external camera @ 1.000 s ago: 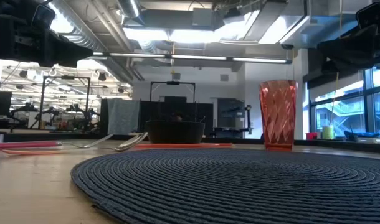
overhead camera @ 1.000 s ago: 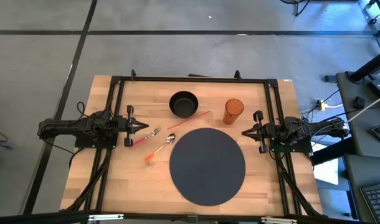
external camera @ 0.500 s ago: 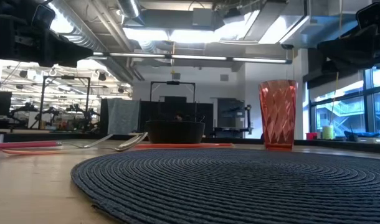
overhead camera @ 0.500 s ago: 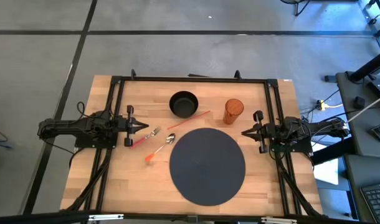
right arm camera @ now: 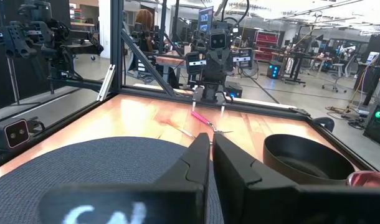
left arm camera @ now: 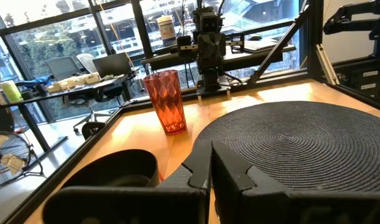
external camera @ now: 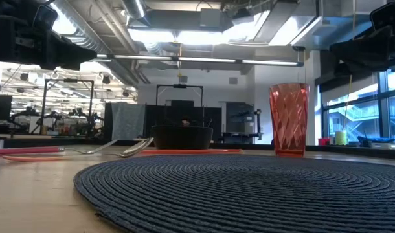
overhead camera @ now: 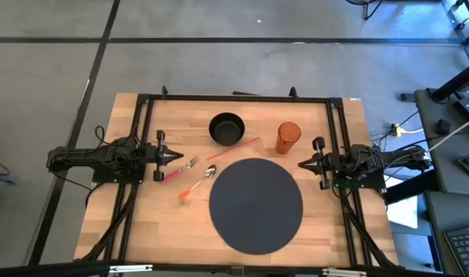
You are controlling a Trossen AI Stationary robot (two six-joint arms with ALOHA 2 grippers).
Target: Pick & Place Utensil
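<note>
A fork with a pink handle (overhead camera: 181, 169) lies flat on the wooden table just in front of my left gripper (overhead camera: 179, 157), which is shut and touches nothing. Beside the fork lies a spoon with an orange handle (overhead camera: 197, 183), its bowl toward the mat. A thin red-orange stick-like utensil (overhead camera: 234, 148) lies between the bowl and the mat. My right gripper (overhead camera: 301, 164) waits shut at the table's right side, beside the mat. The right wrist view shows the fork (right arm camera: 202, 118) far across the table, past the shut fingers (right arm camera: 211, 138).
A round dark woven placemat (overhead camera: 256, 203) covers the table's middle near side. A black bowl (overhead camera: 227, 128) and an orange ribbed cup (overhead camera: 287, 137) stand at the far side. A black frame (overhead camera: 234, 98) rings the table. Bare wood lies near the left near corner.
</note>
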